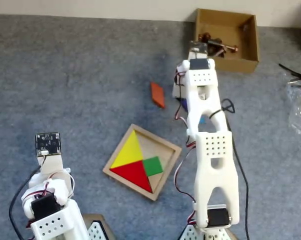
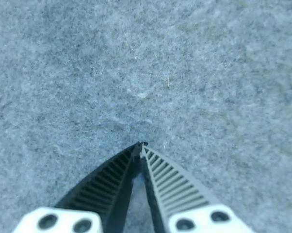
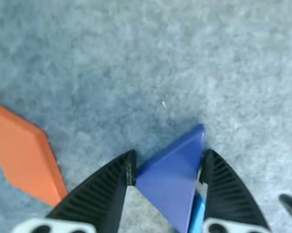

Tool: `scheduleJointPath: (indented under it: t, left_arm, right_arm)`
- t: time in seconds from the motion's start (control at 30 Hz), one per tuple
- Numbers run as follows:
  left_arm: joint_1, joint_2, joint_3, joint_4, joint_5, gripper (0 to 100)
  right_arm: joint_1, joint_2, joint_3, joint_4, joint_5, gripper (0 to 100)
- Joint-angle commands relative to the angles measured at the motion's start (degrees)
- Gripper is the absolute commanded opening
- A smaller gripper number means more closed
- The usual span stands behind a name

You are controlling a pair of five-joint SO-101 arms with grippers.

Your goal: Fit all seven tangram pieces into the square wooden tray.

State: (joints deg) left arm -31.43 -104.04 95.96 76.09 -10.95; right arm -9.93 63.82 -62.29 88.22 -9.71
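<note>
Right gripper (image 3: 166, 162) clamps blue triangle (image 3: 172, 174); carry it level, lower flat into tray's (image 1: 168, 173) bare corner; left gripper (image 2: 141, 145) closed, empty.

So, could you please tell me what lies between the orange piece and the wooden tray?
Nothing lies there. In the high view, the stretch between the orange piece and the wooden tray is bare grey carpet.

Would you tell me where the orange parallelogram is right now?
In the high view the orange parallelogram lies on the carpet beyond the wooden tray, beside the right gripper holding the blue triangle.
</note>
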Motion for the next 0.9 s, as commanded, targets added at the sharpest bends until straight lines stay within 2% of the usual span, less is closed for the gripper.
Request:
scheduleJointPath:
  t: [0.0,0.33,0.87]
  left_arm:
    - [0.8,-0.3,1.2,0.5,0.5,1]
    - [0.8,-0.3,1.2,0.5,0.5,1]
    - [0.8,-0.3,1.2,0.5,0.5,1]
  right_arm:
    - [-1.9,0.2,-3.3,4.6,3.1,19.9]
    - [-1.9,0.7,-9.1,7.3,6.9,19.9]
    - [-4.3,5.2,-13.8,12.5,17.9,19.9]
